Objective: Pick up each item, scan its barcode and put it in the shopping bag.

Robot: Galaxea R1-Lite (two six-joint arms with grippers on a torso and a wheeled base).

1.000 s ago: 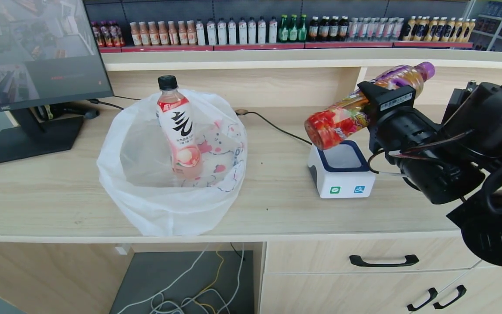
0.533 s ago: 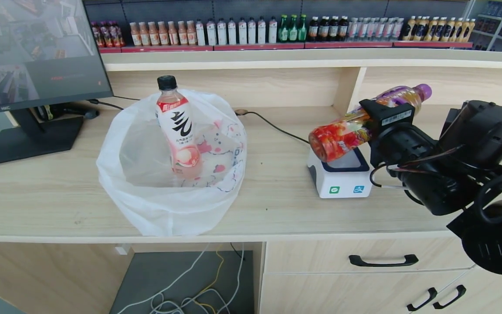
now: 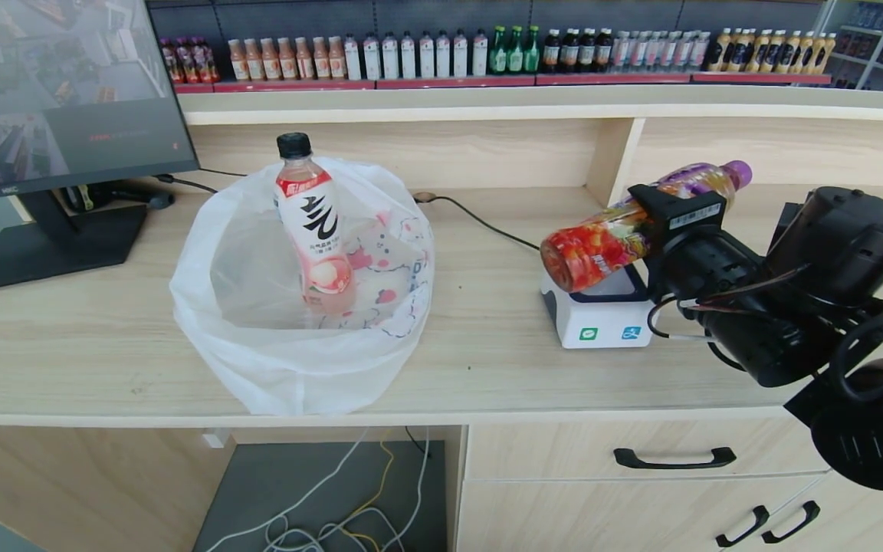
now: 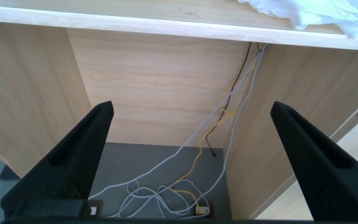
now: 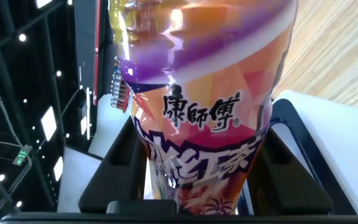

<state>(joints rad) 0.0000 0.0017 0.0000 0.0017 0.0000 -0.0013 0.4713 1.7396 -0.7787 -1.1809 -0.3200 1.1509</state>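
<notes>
While the bench (image 3: 104,360) carries the shopping bag (image 3: 296,368) well to the left of the scanner (image 3: 602,318), scanning looks the step in hand. The juice bottle (image 3: 618,234) lies tilted just above the scanner's window, clamped round its body by the right tool (image 3: 675,211), and should be rolled slowly till the barcode faces down, close but not knocking. The head view hides the label's underside, the right wrist view shows its print with the scanner's rim just beneath, and the left wrist view shows the left tool (image 4: 191,155) spread wide, empty, about level with the bench top.

The right gripper (image 3: 654,221) held a colourful bottle (image 3: 595,245) tilted over the scanner (image 3: 602,326), perhaps touching it; a pink bottle (image 3: 315,230) stood in the shopping bag (image 3: 296,368).
</notes>
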